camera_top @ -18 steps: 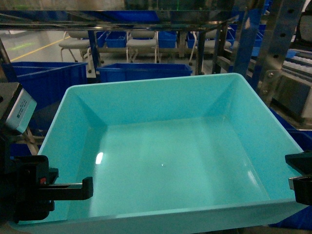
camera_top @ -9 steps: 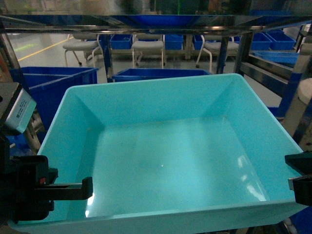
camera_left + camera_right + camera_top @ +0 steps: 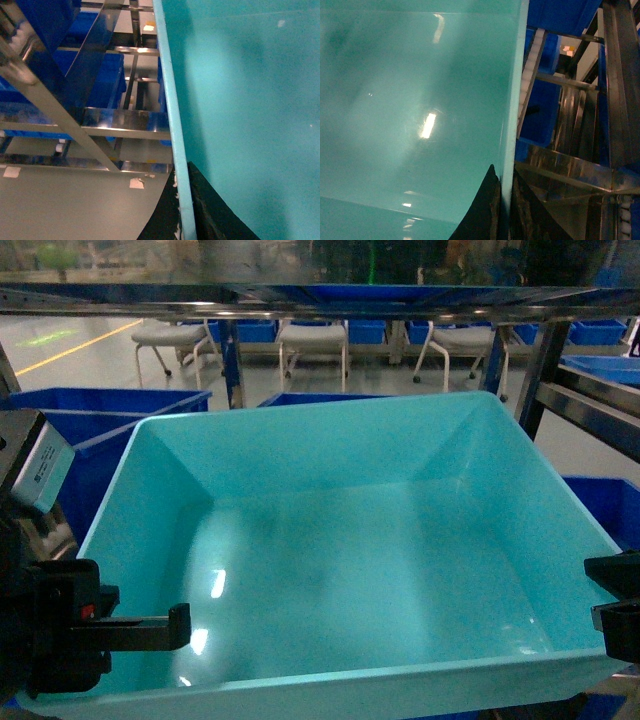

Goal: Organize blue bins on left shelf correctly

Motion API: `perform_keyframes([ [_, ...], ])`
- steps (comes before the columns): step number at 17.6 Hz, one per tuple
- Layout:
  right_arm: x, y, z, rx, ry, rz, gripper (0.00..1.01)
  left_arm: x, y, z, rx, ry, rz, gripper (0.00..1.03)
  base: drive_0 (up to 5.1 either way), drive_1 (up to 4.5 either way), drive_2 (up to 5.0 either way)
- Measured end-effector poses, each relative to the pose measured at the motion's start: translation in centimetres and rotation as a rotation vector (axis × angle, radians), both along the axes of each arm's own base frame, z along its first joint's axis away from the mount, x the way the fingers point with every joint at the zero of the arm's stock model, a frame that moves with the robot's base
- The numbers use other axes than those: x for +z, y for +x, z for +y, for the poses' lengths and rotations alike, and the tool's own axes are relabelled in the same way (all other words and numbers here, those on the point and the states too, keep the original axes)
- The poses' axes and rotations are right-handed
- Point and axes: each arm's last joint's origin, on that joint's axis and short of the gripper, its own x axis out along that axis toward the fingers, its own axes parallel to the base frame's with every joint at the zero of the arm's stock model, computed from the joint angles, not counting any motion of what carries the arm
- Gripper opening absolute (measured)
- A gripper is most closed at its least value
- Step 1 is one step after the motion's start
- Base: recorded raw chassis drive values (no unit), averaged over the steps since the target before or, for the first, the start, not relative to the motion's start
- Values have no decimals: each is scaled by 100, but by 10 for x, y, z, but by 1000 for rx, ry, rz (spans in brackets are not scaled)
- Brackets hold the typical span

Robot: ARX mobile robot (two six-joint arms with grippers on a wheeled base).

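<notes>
I've got the turquoise bin point(image 3: 340, 560) held up right in front of the head cam, filling most of the view. It's a light turquoise plastic tub, rectangular, w/ smooth walls that taper in toward the floor, plain flat rim, and a glossy inside throwing back a couple of white light spots near the front left. Nothing inside it that I can see.

Left gripper point(image 3: 184, 210) is pinched on the bin's left wall near the front corner. The wrist cam shows one dark finger on the outside and one on the inside w/ the rim sandwiched between, so closed down to wall thickness. In the head cam the inner finger point(image 3: 150, 628) pokes in over the left wall. Right gripper point(image 3: 504, 210) is doing the same on the right wall, dark fingers either side of the rim, clamped tight on it.

Behind and below the bin are dark blue crates point(image 3: 100, 420) on the left, plus another one peeking over the far rim. A shiny steel beam point(image 3: 300, 300) of the shelf runs across the top, w/ a post on the right. White roller track point(image 3: 532, 55) is visible in the right wrist cam, just beside the bin's edge. Chairs point(image 3: 310, 340) are further back on the floor.
</notes>
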Motion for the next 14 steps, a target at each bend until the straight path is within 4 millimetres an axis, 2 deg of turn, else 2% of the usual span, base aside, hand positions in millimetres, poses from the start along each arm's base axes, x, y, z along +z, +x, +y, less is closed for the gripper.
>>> perform_keyframes([
  [4,0,0,0,0,0,-1,2,0,0,0,-1,0,0,2,-27,268,-323],
  [11,0,0,0,0,1,-3,2,0,0,0,0,-1,-2,2,0,0,0],
  [14,0,0,0,0,0,-1,2,0,0,0,0,-1,-2,2,5,-364,374],
])
